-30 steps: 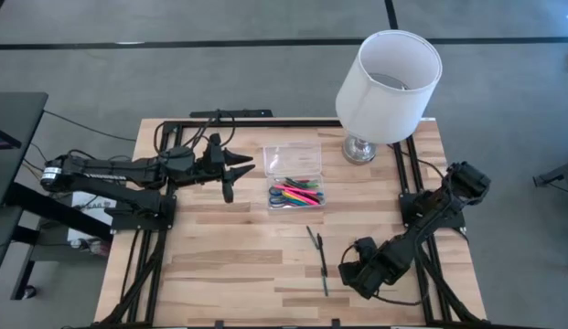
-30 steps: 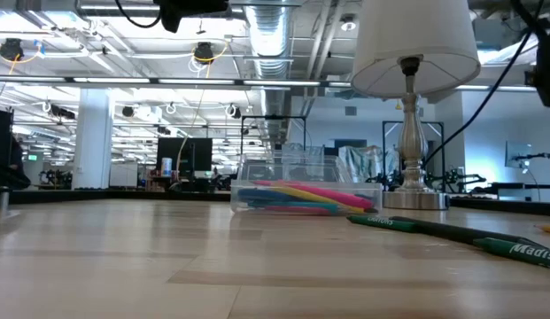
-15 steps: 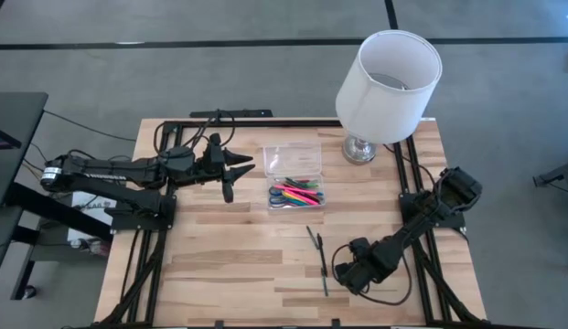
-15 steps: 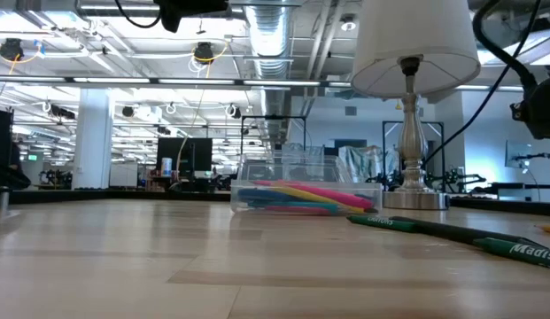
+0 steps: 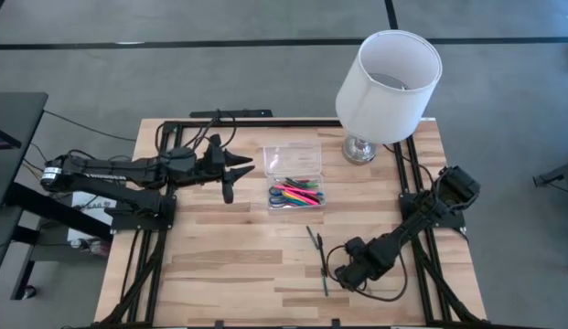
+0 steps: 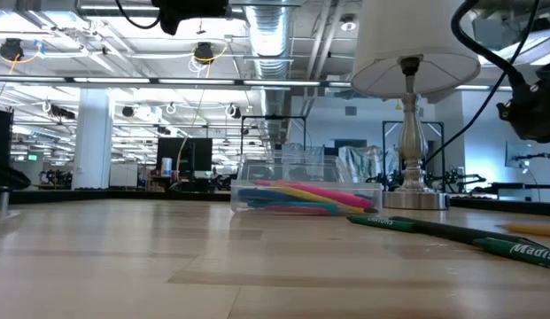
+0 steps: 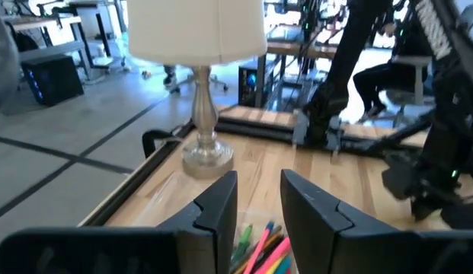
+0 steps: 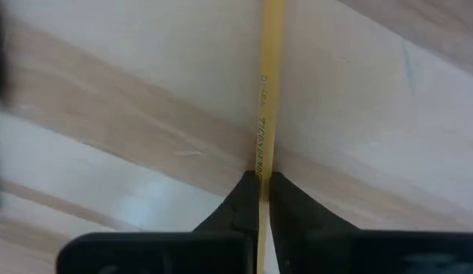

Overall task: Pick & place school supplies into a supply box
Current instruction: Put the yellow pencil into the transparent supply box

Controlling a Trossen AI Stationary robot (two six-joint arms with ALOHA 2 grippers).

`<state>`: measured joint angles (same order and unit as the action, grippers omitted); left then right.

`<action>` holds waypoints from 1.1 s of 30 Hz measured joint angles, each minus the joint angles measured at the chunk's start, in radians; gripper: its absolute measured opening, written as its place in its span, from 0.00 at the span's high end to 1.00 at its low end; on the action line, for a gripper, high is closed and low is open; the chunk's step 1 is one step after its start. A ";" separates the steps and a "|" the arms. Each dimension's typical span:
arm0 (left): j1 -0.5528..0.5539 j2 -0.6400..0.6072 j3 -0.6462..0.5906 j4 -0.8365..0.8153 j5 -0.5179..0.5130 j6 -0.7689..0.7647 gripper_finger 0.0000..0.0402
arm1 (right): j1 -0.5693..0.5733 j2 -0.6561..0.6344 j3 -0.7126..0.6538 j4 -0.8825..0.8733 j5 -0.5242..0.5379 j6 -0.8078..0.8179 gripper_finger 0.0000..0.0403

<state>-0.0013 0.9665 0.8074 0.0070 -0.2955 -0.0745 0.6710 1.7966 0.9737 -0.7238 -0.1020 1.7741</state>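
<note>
A small clear rectangular plastic supply box (image 5: 295, 183) sits near the middle of the light wooden butcher-block table (image 5: 219, 265), its see-through lid (image 5: 292, 159) folded back toward the far edge; inside lie bright pens and markers (image 5: 296, 194) in pink, yellow, green and orange, bunched along the near half of the case, with something blue at one end; the low view shows the same coloured sticks (image 6: 301, 197) lying flat on the box floor behind its clear wall; just beside the box, toward the far right corner, stands a table lamp with a large white drum shade (image 5: 390, 73) on a chrome base (image 5: 360, 149); two dark green pencils (image 5: 317, 260) lie on the bare wood in front of the box, apart from it; the right gripper (image 8: 259, 199) is low over the table near these, its two fingers pinched shut on a thin yellow pencil (image 8: 268, 91) that lies flat on the boards; the left gripper (image 7: 258, 207) hovers beside the box on its left, fingers parted with nothing between them; beyond the table is grey flooring with dark lines, and the low view looks into a large workshop hall with ceiling ducts, lights and benches.
</note>
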 joint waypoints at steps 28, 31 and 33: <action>0.000 0.001 0.000 -0.109 0.001 -0.018 0.76 | -0.003 -0.127 -0.010 -0.122 0.181 -0.155 1.00; 0.000 0.001 0.000 -0.110 0.001 -0.005 0.76 | -0.005 -0.169 -0.010 -0.145 0.218 -0.170 1.00; 0.000 0.001 0.000 -0.111 0.001 -0.002 0.76 | -0.007 -0.203 -0.010 -0.173 0.250 -0.188 1.00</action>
<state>-0.0013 0.9672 0.8074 -0.1039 -0.2947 -0.0769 0.6640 1.5938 0.9638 -0.8964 0.1477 1.5863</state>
